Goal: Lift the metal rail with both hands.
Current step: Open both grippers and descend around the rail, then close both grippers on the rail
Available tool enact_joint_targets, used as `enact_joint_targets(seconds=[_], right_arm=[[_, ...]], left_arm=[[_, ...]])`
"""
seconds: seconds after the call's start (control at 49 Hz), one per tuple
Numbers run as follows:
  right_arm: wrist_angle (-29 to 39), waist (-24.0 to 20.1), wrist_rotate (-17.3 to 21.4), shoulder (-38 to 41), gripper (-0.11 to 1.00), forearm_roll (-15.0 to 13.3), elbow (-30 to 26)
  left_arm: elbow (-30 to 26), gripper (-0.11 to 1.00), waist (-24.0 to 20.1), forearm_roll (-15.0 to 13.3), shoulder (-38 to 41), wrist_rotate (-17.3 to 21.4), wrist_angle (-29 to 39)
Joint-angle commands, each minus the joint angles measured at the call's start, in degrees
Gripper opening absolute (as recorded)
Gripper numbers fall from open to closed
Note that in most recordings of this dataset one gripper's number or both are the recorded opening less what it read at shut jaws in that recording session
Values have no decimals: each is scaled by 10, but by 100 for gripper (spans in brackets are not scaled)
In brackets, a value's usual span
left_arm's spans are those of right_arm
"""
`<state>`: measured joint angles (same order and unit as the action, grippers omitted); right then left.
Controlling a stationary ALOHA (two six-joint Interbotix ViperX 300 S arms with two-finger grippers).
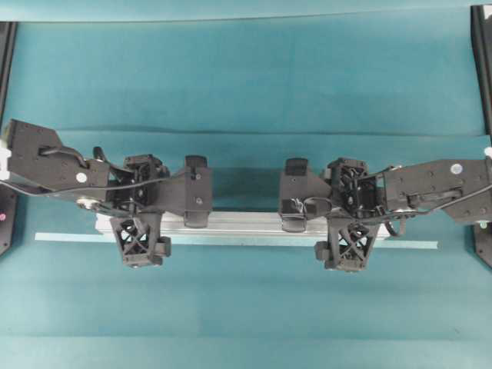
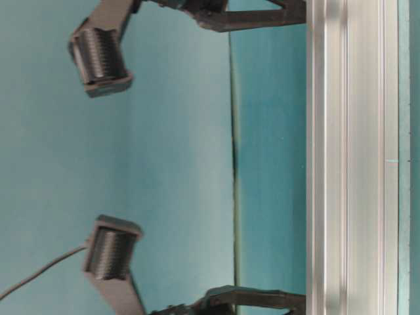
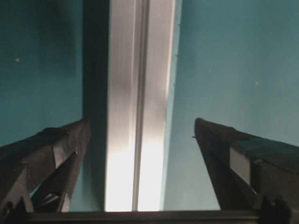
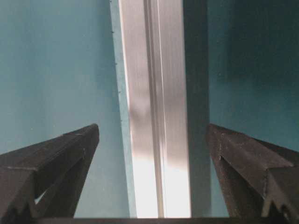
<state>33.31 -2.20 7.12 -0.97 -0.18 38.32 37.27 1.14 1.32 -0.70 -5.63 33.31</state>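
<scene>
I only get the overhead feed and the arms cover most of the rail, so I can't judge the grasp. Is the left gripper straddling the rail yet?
Observer: Yes. In the left wrist view the metal rail runs between the open fingers of the left gripper, with gaps on both sides.
Operator: And the right one?
Observer: Same. The right gripper is open, the rail centred between its fingers, untouched.
Operator: Is the rail off the table?
Observer: Not visibly. The table-level view shows it flat against the teal table, beside the pale tape strip.
</scene>
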Motion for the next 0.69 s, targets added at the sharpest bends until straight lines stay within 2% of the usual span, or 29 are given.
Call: enact_joint_targets(seconds=[0.0, 0.184, 0.674], right_arm=[[-14, -1, -4, 14, 96, -2, 4], [-42, 0, -4, 30, 96, -1, 13], [-61, 1, -4, 44, 96, -2, 17]], left_arm=[[-1, 99, 1, 2, 5, -1, -17], [4, 99, 1, 2, 25, 0, -45], [9, 99, 1, 2, 31, 4, -50]])
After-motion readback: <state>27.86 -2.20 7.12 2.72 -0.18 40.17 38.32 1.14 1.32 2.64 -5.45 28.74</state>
